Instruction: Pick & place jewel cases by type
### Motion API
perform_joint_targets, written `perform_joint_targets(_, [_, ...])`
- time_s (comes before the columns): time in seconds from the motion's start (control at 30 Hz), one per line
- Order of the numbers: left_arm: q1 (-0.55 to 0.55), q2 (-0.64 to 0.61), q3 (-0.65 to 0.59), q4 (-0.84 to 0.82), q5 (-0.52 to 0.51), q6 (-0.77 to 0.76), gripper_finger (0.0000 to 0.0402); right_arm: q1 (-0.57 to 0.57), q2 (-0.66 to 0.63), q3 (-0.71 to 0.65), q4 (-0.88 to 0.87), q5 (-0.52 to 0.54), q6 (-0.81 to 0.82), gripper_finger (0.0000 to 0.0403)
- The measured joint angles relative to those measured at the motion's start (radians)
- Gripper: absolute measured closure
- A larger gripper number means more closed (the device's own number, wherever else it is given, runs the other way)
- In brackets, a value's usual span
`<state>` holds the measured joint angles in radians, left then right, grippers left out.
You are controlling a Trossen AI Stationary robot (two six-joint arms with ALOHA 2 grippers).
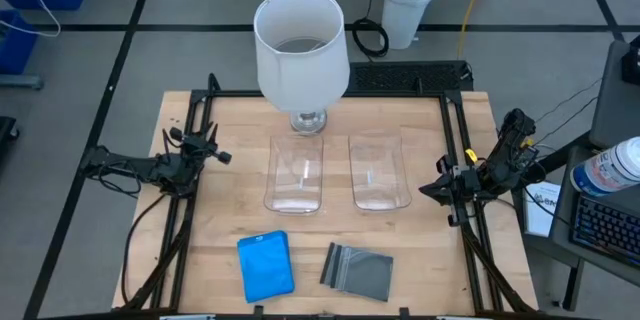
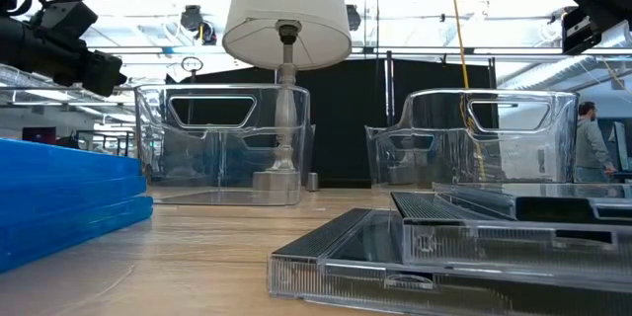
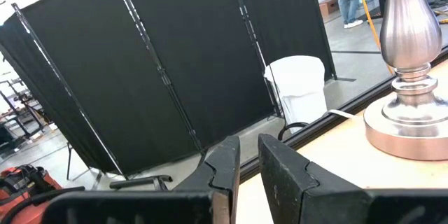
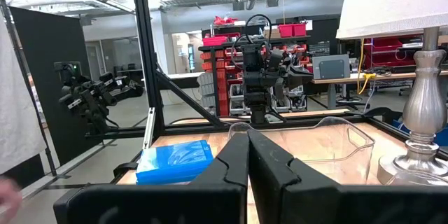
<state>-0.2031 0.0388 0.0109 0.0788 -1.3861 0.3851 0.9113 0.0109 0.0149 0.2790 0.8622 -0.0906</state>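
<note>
From above, both clear trays sat in front of the table lamp with nothing in them. The blue jewel cases lay well in front of the lamp, toward the table's near edge, and the smoky grey jewel cases lay just to their right. The left gripper waited at the table's left rail, level with the trays; the right gripper waited at the right rail. Neither was near a case, so by my reading the sorting had not begun and every case was left to move.

At table height, the blue stack and the grey stack filled the foreground, the lamp and both trays behind them.

The left wrist camera showed that gripper's fingers a narrow slit apart, clamped on nothing, with the lamp's metal base ahead.

The right wrist camera showed its fingers pressed together and empty. Past them lay the blue stack and one tray; how many cases the stack held was hard to tell.
</note>
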Motion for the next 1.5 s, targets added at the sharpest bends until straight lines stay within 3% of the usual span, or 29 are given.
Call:
perform_joint_targets(0.5, [0.000,0.000,0.000,0.000,0.001,-0.007,0.0339,0.000,0.000,0.000,0.000,0.000,0.000,0.0403])
perform_joint_targets(0.63, [0.000,0.000,0.000,0.001,0.072,-0.201,0.0339,0.000,0.000,0.000,0.000,0.000,0.000,0.0403])
perform_joint_targets(0.7, [-0.001,0.000,0.000,0.008,0.194,-0.369,0.0339,0.000,0.000,0.000,0.000,0.000,0.000,0.0403])
perform_joint_targets(0.73, [-0.001,0.000,0.000,0.006,0.304,-0.408,0.0339,0.000,0.000,0.000,0.000,0.000,0.000,0.0403])
perform_joint_targets(0.9, [-0.001,0.008,0.002,0.008,1.116,-0.225,0.0339,0.000,0.000,0.000,0.000,0.000,0.000,0.0403])
perform_joint_targets(0.97, [-0.002,0.014,0.000,0.037,1.352,-0.171,0.0339,0.000,0.000,0.000,0.000,0.000,0.000,0.0403])
perform_joint_targets(1.0, [-0.002,0.018,0.000,0.066,1.416,-0.165,0.0339,0.000,0.000,0.000,0.000,0.000,0.000,0.0403])
perform_joint_targets(1.07, [-0.001,0.038,0.000,0.121,1.434,-0.203,0.0339,0.000,0.000,0.000,0.000,0.000,0.000,0.0403])
perform_joint_targets(1.17, [0.000,0.097,0.024,0.163,1.321,-0.313,0.0339,0.000,0.000,0.000,0.000,0.000,0.000,0.0403])
perform_joint_targets(1.27, [0.000,0.201,0.087,0.163,1.294,-0.361,0.0339,0.000,0.000,0.000,0.000,0.000,0.000,0.0403])
perform_joint_targets(1.37, [-0.005,0.359,0.167,0.191,1.363,-0.358,0.0339,0.000,0.000,0.000,0.000,0.000,0.000,0.0403])
perform_joint_targets(1.5, [-0.028,0.618,0.311,0.257,1.355,-0.386,0.0339,0.000,0.000,0.000,0.000,0.000,0.000,0.0403])
